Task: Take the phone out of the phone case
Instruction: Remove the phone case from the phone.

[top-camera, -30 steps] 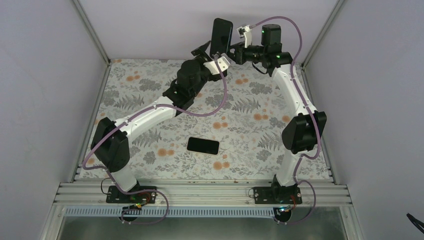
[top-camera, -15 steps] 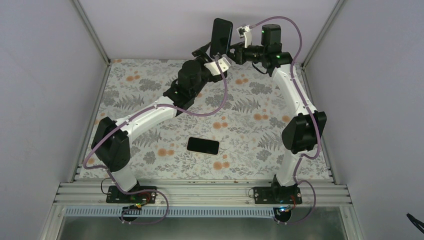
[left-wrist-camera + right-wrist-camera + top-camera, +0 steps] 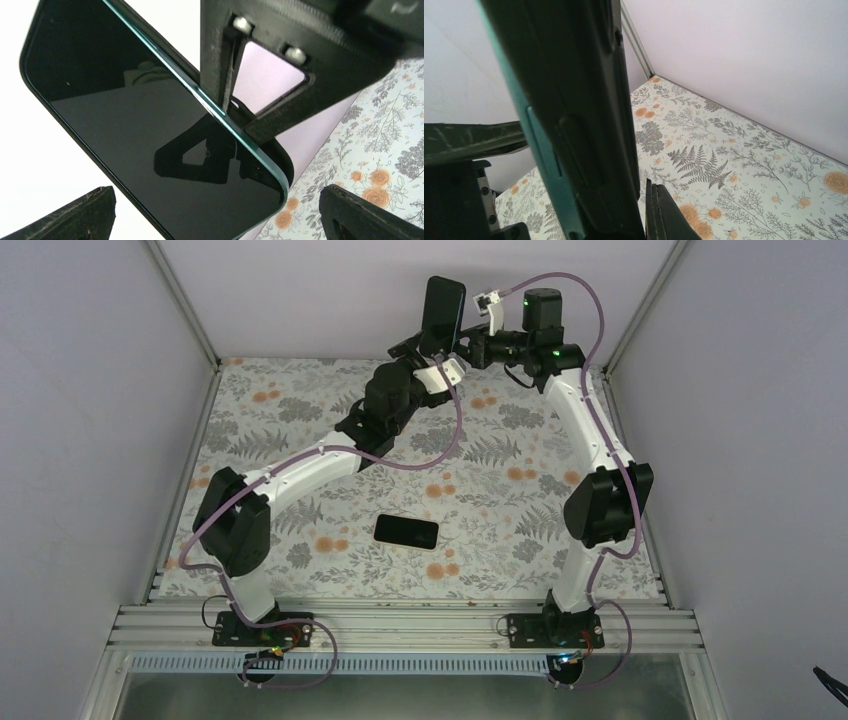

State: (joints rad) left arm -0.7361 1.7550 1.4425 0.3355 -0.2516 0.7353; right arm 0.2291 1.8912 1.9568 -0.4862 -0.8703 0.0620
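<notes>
A phone in a black case point(image 3: 443, 312) is held upright in the air at the back of the table. My right gripper point(image 3: 460, 342) is shut on its lower part. In the left wrist view the dark screen point(image 3: 125, 115) has a teal edge, and the black case point(image 3: 283, 156) stands a little off it at the lower corner. The right gripper's fingers point(image 3: 220, 75) clamp that edge. My left gripper point(image 3: 425, 350) is open just below the phone, its fingers point(image 3: 75, 215) wide apart on either side and touching nothing. In the right wrist view the teal edge point(image 3: 524, 125) and case point(image 3: 589, 100) fill much of the frame's left half.
A second dark phone point(image 3: 406, 531) lies flat on the floral mat point(image 3: 520, 490) in front of the arms. Grey walls close in the back and both sides. The left arm's purple cable point(image 3: 445, 440) loops over the mat.
The left arm has shifted a little right and toward the held phone. The right arm and the phone have not moved.
</notes>
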